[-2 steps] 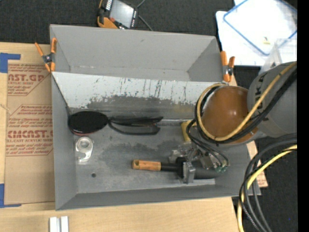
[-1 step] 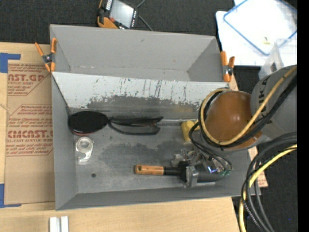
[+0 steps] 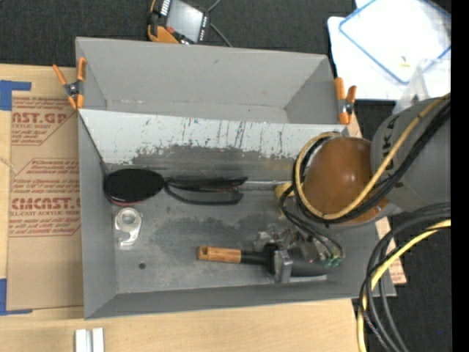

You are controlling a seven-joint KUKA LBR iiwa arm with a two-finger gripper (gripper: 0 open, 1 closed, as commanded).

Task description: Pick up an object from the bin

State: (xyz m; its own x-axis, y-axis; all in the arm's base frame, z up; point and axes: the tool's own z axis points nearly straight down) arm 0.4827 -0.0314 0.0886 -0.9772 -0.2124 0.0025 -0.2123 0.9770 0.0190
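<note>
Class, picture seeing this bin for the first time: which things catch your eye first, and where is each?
The arm's round brown cover looms over the right of the bin, with the gripper below it near the front wall. Left of the gripper lies a small tool with an orange-brown handle, its dark end running to the gripper. At the left sit a black oval paddle-like thing and a small clear cup in front of it.

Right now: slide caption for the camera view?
Gripper at the dark end of a brown-handled tool in the grey bin; black brush and clear cup lie left.
</note>
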